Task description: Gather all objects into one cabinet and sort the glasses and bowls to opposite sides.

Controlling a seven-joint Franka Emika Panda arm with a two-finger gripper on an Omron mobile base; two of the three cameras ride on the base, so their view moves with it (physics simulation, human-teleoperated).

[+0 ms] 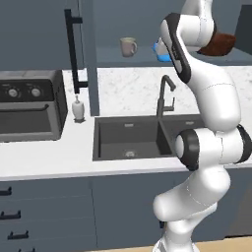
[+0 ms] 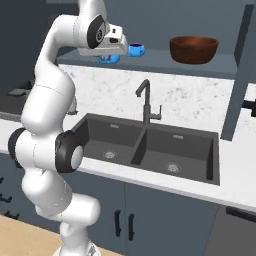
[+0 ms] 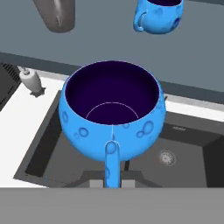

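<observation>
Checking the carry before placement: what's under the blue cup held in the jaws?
Under the blue cup lies the dark sink with its drain; the cup covers the basin's middle.

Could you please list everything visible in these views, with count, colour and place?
Mug: one, grey-beige, on the cabinet shelf, left.
Blue cups: two, bright blue; one gripped by its handle above the sink, the other standing on the shelf.
Bowl: one, reddish-brown, on the shelf, right.
Cabinet: one, slate-blue, door open with black bar handle.
Sink: one, dark, double basin, in the white counter.
Faucet: one, dark, behind the sink.
Soap bottle: one, white, left of the sink.
Oven: one, dark grey, on the counter's left.
Gripper: one, shut on a cup's handle.
</observation>
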